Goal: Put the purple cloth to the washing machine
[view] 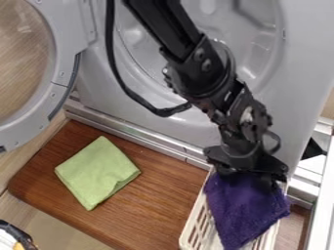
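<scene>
At the lower right, the black gripper (253, 177) is over the white basket (193, 228), right at the upper end of the purple cloth (242, 207). The cloth spreads downward from the gripper across the basket, its right corner reaching the rim. Whether it is held or lies in the basket is unclear. Behind the arm is the grey washing machine (303, 63), with its round drum opening partly hidden by the arm. Its door (63, 68) stands swung out to the left.
A folded green cloth (98, 172) lies on the brown wooden board (153, 210), left of the basket. A metal rail (140, 132) runs along the machine's lower edge. White framing (321, 195) stands at the right, and a dark object (18, 235) sits in the lower left corner.
</scene>
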Robot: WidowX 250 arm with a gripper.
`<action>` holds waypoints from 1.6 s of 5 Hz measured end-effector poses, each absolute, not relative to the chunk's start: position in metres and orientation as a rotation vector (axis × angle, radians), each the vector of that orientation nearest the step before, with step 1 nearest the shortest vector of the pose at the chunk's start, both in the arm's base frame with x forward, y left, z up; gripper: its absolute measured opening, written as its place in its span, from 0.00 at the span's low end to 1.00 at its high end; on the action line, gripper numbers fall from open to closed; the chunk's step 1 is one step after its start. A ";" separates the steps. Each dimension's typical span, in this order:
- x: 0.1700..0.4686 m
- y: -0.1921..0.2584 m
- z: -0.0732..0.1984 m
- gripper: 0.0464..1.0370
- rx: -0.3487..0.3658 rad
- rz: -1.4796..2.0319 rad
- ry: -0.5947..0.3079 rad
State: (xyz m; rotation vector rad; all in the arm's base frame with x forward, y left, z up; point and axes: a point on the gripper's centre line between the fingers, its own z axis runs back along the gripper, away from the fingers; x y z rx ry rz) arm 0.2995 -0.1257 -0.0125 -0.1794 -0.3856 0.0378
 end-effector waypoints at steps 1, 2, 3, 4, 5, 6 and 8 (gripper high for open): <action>0.294 -0.125 -0.011 0.35 -0.149 0.023 -0.383; 0.290 -0.125 -0.012 0.13 -0.145 0.023 -0.377; 0.290 -0.126 -0.003 0.05 -0.149 0.011 -0.397; 0.288 -0.123 0.015 0.04 -0.135 -0.006 -0.438; 0.280 -0.112 0.047 0.04 -0.084 0.019 -0.508; 0.266 -0.089 0.076 0.04 -0.031 0.082 -0.568; 0.269 -0.037 0.107 0.04 0.026 0.234 -0.650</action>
